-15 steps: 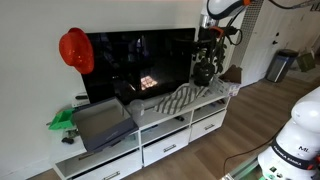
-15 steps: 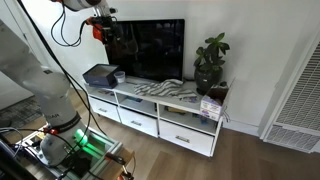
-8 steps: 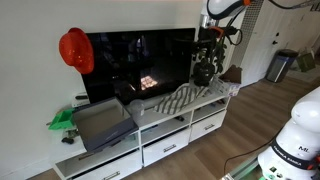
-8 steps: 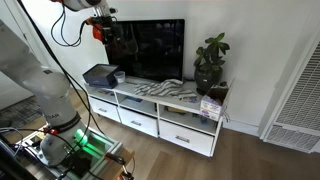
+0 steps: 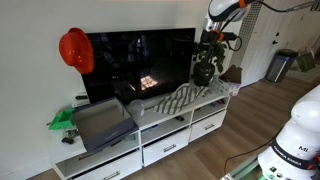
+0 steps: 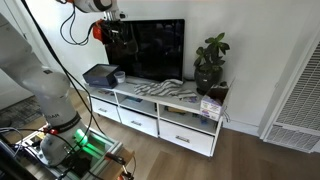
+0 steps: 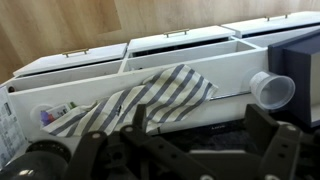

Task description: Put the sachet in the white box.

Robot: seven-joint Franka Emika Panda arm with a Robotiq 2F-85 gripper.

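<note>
My gripper (image 7: 200,135) is open and empty, high above the white TV stand (image 7: 180,45), in front of the TV in one exterior view and the plant in the other. A small colourful packet, likely the sachet (image 7: 55,113), lies on the stand top beside a striped cloth (image 7: 150,95). The white box (image 6: 210,108) is small and low and sits at the stand's end by the plant. It also shows in an exterior view (image 5: 232,88) and at the wrist view's left edge (image 7: 8,125). The sachet is too small to make out in the exterior views.
A large grey bin (image 5: 100,122) (image 6: 100,74) sits at the stand's other end, with a clear plastic cup (image 7: 270,90) next to it. The TV (image 6: 155,48) stands behind. A potted plant (image 6: 210,62) stands near the white box. A red hat (image 5: 75,50) hangs by the TV.
The arm has shifted slightly near the top of the TV. The gripper stays open and nothing on the stand has moved.
</note>
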